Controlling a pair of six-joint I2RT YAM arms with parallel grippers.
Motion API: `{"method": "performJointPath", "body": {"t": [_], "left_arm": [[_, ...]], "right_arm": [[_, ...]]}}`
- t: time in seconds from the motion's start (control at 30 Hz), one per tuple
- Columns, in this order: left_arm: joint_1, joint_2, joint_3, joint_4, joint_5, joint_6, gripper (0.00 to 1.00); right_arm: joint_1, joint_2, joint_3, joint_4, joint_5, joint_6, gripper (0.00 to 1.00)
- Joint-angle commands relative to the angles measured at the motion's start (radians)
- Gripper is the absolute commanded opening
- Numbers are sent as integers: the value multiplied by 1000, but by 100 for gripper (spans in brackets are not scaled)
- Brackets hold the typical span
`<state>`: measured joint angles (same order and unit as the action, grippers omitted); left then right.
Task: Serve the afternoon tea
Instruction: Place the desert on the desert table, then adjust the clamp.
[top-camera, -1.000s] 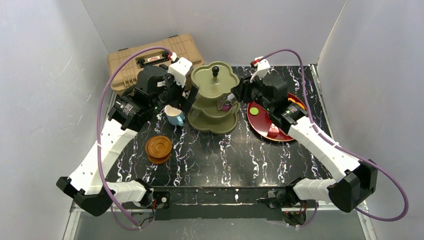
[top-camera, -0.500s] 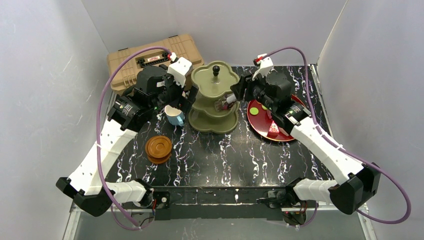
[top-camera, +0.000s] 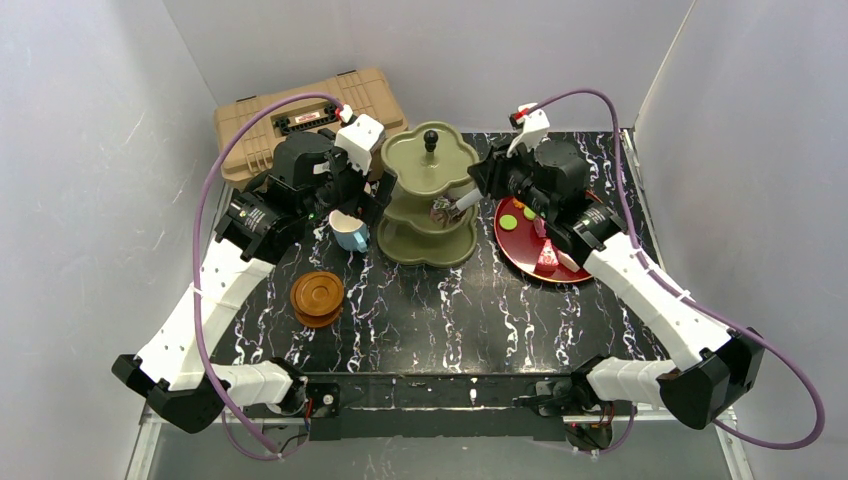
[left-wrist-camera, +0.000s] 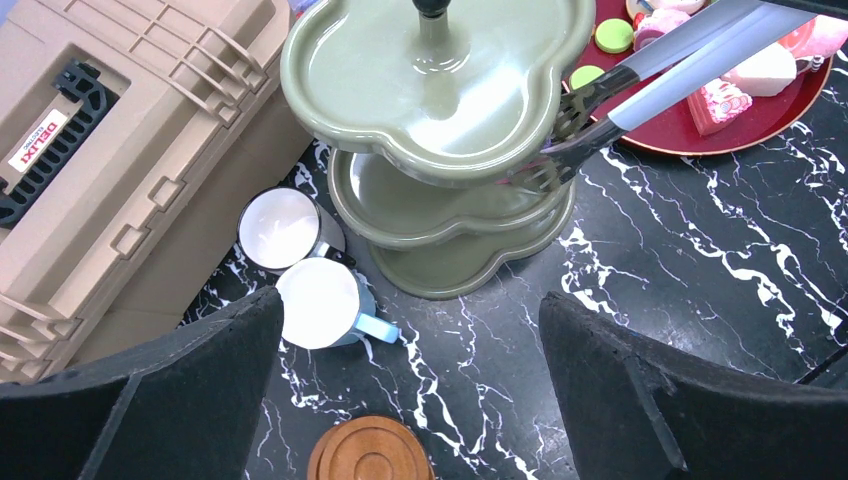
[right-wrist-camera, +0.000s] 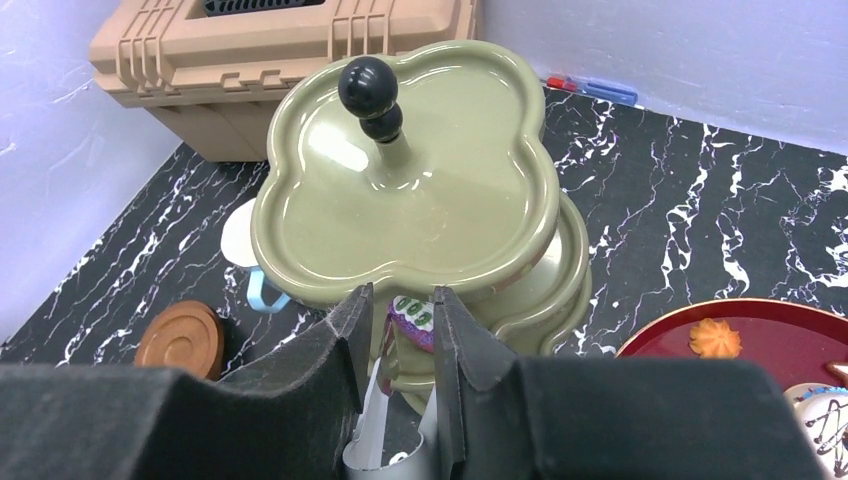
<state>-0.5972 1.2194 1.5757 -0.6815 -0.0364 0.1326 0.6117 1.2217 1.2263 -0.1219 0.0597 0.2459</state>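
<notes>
One cake (right-wrist-camera: 412, 316) (half hidden) in tongs (left-wrist-camera: 650, 100) inside stand (right-wrist-camera: 430, 210).

We look down on a table (top-camera: 440, 310) whose black top is veined in white like marble. Plain pale grey walls close it in: a back wall (top-camera: 440, 50), a left wall (top-camera: 90, 150) with faint scuffs and a right wall (top-camera: 750, 150). A tan plastic toolbox (top-camera: 370, 95) sits in the far left corner against the back wall. A thin red and blue object (right-wrist-camera: 590, 90), too small for us to name, lies at the back wall's foot. The light is soft and even, and the shadows are faint.
</notes>
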Motion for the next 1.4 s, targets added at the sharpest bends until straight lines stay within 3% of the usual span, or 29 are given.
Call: {"method": "performJointPath", "body": {"t": [0.0,0.33,0.47,0.57,0.67,0.83,0.97,1.13,1.27,1.37], "left_arm": [[6,-27,29,6,13,-11,98],[5,-42,19,11,36,7,98],[5,-63,-8,21,143,29,98],[4,-91,-58,37,299,69,98],[-37,-121,-158,135,367,103,98],[-296,-100,-252,329,173,242,98],[-398,-57,-330,557,40,280,98],[-423,32,-306,660,-68,210,98],[-427,44,-345,713,-37,173,98],[-430,58,-358,717,-23,158,93]], "right_arm": [[3,-41,71,6,29,-12,9],[3,-62,218,-112,67,-51,5],[3,-73,251,-220,92,-43,1],[3,-90,240,-265,86,-5,1],[3,-89,255,-316,57,37,1],[4,-46,359,-445,18,113,1],[3,-50,391,-488,-11,167,1],[3,-51,407,-521,-30,199,1],[3,-41,409,-524,-44,214,1],[3,-36,403,-515,-52,220,1]]}}
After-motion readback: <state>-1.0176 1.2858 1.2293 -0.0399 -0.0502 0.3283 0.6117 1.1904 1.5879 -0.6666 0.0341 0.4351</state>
